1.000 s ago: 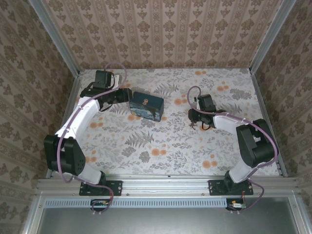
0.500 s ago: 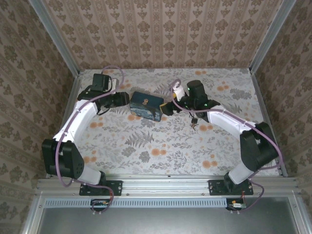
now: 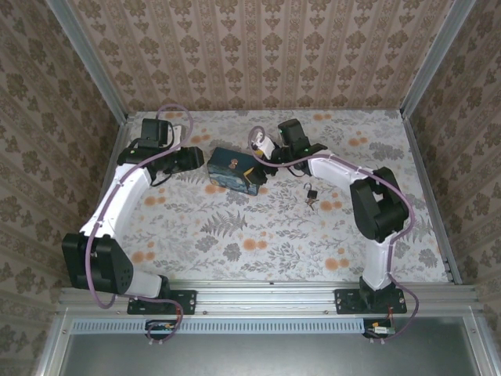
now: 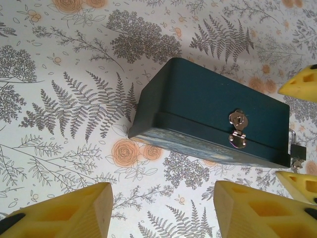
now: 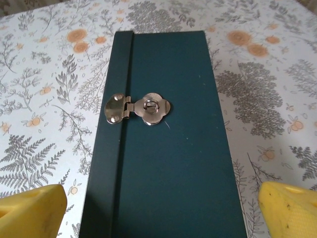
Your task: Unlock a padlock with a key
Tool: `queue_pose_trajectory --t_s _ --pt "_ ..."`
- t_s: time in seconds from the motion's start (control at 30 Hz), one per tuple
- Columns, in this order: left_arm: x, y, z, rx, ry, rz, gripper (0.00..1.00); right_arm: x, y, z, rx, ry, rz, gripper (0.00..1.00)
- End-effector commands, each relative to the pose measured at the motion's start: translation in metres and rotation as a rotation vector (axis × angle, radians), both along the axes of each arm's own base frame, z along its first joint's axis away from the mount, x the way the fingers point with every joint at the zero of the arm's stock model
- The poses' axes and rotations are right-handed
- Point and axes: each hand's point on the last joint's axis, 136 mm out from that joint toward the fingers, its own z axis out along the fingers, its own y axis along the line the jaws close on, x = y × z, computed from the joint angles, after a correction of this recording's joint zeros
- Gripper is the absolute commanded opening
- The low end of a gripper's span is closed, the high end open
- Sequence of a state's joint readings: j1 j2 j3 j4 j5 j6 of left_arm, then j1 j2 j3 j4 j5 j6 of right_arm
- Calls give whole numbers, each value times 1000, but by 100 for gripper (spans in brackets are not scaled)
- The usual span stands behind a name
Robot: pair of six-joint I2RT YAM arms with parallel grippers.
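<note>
The tiny dark padlock point(image 3: 311, 191) lies loose on the floral table, right of the dark-blue box point(image 3: 235, 170). A small reddish key point(image 3: 311, 204) lies right against it; I cannot tell whether it sits in the lock. The padlock point(image 4: 297, 150) also peeks past the box's far end in the left wrist view. My right gripper point(image 3: 260, 166) is open at the box's right end, and the box point(image 5: 163, 148) with its silver latch point(image 5: 138, 108) lies between its yellow fingers point(image 5: 290, 208). My left gripper point(image 4: 163, 213) hangs open just left of the box point(image 4: 213, 114), holding nothing.
Patterned walls and metal posts close in the table on three sides. Both arms lean in from the near edge and meet around the box at the back centre. The box's clasp point(image 4: 238, 129) faces up and is shut.
My right gripper opened, left the padlock and key on the table, and swung left to the box's right end. The left gripper shifted slightly to the front and left.
</note>
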State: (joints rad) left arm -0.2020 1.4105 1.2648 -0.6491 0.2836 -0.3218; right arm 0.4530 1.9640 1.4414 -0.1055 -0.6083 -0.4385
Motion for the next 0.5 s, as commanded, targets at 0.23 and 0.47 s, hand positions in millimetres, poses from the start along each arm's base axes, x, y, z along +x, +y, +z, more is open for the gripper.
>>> queue_pose_trajectory --t_s 0.23,0.47 --pt "-4 4 6 19 -4 0 56 4 19 -16 -26 43 60 93" --pt "-4 7 11 22 -20 6 56 0 18 -16 11 90 11 72"
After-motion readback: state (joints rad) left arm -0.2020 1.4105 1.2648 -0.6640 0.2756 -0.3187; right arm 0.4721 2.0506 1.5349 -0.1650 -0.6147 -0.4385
